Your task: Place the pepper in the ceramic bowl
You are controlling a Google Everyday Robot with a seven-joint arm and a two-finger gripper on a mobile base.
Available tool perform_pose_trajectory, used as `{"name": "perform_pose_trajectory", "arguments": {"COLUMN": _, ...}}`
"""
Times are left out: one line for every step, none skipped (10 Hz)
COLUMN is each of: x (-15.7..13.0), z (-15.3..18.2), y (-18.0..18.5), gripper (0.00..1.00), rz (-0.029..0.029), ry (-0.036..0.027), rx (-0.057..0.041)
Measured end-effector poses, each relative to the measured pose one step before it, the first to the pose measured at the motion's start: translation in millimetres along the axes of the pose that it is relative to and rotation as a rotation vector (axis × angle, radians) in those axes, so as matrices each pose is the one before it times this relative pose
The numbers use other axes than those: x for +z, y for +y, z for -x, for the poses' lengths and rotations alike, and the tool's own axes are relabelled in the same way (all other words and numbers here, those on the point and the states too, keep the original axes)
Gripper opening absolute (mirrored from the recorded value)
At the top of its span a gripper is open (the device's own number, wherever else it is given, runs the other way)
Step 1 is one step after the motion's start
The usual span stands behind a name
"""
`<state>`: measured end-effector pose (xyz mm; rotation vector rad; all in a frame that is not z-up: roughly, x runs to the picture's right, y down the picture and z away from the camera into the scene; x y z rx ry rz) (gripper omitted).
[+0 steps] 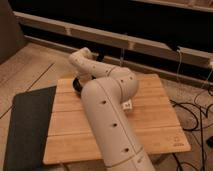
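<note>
One arm fills view – gripper [80,82] hidden behind it, over ceramic bowl [76,85] at wooden board's [150,115] far-left corner. Pepper not visible – placed or still carried, cannot tell. Progress: likely late, release unconfirmed.

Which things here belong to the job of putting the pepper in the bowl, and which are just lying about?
Part of the job:
bowl, mostly hidden behind the arm
claw, hidden behind the arm, near the bowl
pepper: not visible

Just lying about:
wooden board
dark mat
small white tag
cables
</note>
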<state>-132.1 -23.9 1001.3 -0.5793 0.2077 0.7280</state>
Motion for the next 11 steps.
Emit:
{"name": "perform_pose_trajectory", "arguments": {"x": -2.15, "z": 1.65, "y": -4.08, "gripper": 0.39, "rz": 0.00227, "ry": -0.0039, "rx": 0.00654}}
{"name": "perform_pose_trajectory", "arguments": {"x": -1.86, "z": 1.03, "y": -3.16, "gripper": 0.47, "rz": 0.00173, "ry": -0.00583, "rx": 0.00681}}
{"name": "perform_pose_trajectory", "arguments": {"x": -4.0, "z": 0.44, "y": -5.04, "gripper": 0.61, "rz": 0.00127, "ry": -0.00914, "rx": 0.01122}}
{"name": "perform_pose_trajectory", "arguments": {"x": -1.78, "z": -0.5, "y": -2.67, "gripper": 0.69, "rz": 0.00047, "ry": -0.00511, "rx": 0.0052}}
{"name": "perform_pose_trajectory", "arguments": {"x": -2.4, "z": -0.94, "y": -3.32, "gripper": 0.78, "rz": 0.00082, "ry": -0.00697, "rx": 0.00864}}
{"name": "perform_pose_trajectory", "arguments": {"x": -0.22, "z": -2.03, "y": -1.2, "gripper": 0.8, "rz": 0.00211, "ry": -0.00092, "rx": 0.00705}}
{"name": "perform_pose_trajectory", "arguments": {"x": 1.11, "z": -2.2, "y": 0.0, "gripper": 0.8, "rz": 0.00303, "ry": 0.00174, "rx": 0.00441}}
{"name": "perform_pose_trajectory", "arguments": {"x": 1.44, "z": -3.01, "y": -0.19, "gripper": 0.8, "rz": 0.00324, "ry": 0.00309, "rx": 0.00521}}
{"name": "perform_pose_trajectory", "arguments": {"x": 1.71, "z": -2.73, "y": 0.46, "gripper": 0.8, "rz": 0.00391, "ry": 0.00352, "rx": 0.00381}}
{"name": "perform_pose_trajectory", "arguments": {"x": 0.36, "z": -2.56, "y": 0.44, "gripper": 0.8, "rz": 0.00304, "ry": 0.003, "rx": 0.00864}}
{"name": "perform_pose_trajectory", "arguments": {"x": -1.02, "z": -0.68, "y": -0.5, "gripper": 0.8, "rz": -0.00054, "ry": 0.00013, "rx": 0.00615}}
